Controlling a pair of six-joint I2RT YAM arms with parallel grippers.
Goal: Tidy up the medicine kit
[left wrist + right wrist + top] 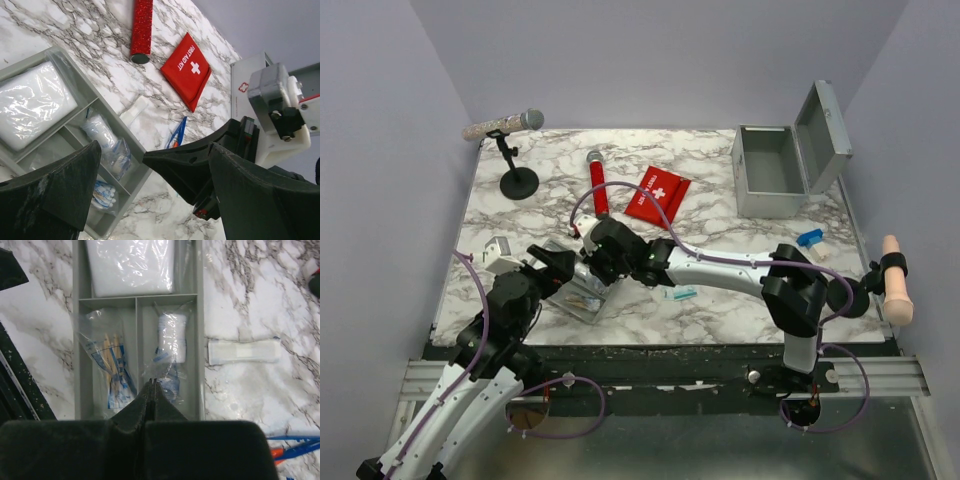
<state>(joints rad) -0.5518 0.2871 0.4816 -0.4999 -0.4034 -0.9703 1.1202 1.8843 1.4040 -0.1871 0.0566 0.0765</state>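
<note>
Your left pincer [552, 268] gapes wide, empty; your right pincer [152, 390] is pressed shut above a crinkly clear bag [172, 347]. The boxy grey metal medicine kit [768, 175] stands open, far right on the marbled bench [720, 215].

Robot lab cell, plain lilac walls [650, 60] boxing in marble-print table [710, 165], metal rail [905, 372] at frame bottom, two cabled arms [720, 268].

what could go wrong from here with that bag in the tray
1. The right fingers are shut on nothing above the gauze bag in the tray; it may slip or tear when lifted.
2. The open left fingers sit close beside the right arm; a lift could knock them together.
</note>
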